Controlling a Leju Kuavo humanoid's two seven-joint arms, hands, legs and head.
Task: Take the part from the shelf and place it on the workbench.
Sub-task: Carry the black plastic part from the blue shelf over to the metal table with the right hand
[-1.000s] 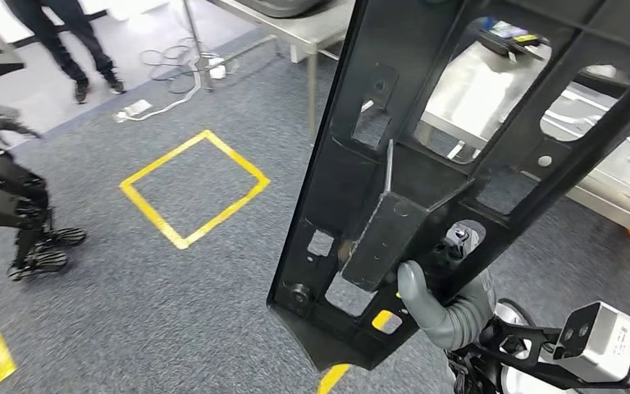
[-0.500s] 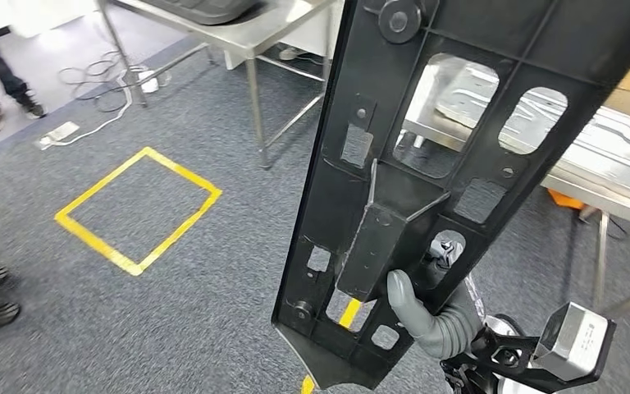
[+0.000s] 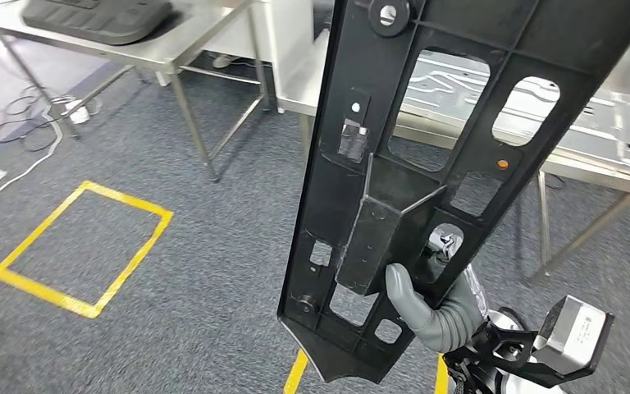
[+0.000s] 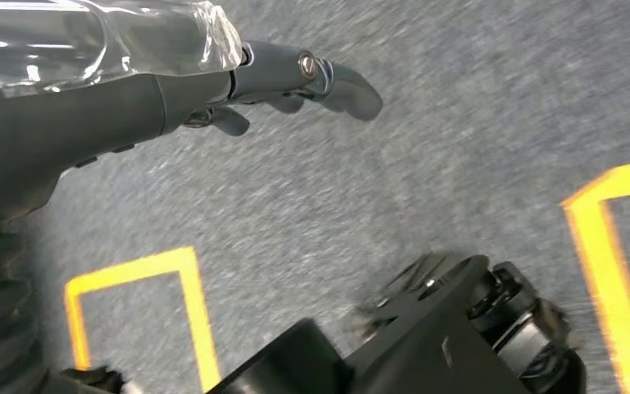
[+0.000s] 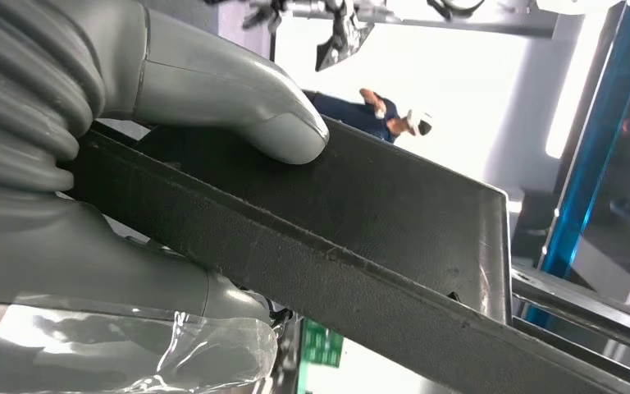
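My right hand [image 3: 433,308] grips a long black plastic part [image 3: 426,156] with several cut-outs, holding it upright and tilted in front of me in the head view. The thumb presses on its raised box-shaped rib near the lower end. In the right wrist view the same hand [image 5: 115,164] clamps the part's black edge [image 5: 361,246] between thumb and fingers. My left hand [image 4: 287,78] hangs over the grey carpet, fingers loosely extended, holding nothing. A steel workbench [image 3: 607,152] carrying a ribbed metal sheet stands behind the part at the right.
A second steel table [image 3: 160,49] with a dark grey moulded piece [image 3: 98,16] stands at the upper left, its legs on the carpet. A yellow taped square [image 3: 82,246] marks the floor at left. Cables [image 3: 25,115] lie at the far left. A person [image 5: 377,111] appears in the distance.
The whole scene has slid left in the head view, so the camera has turned right. The workbench now lies more squarely behind the part. My right hand's hold on the part is unchanged.
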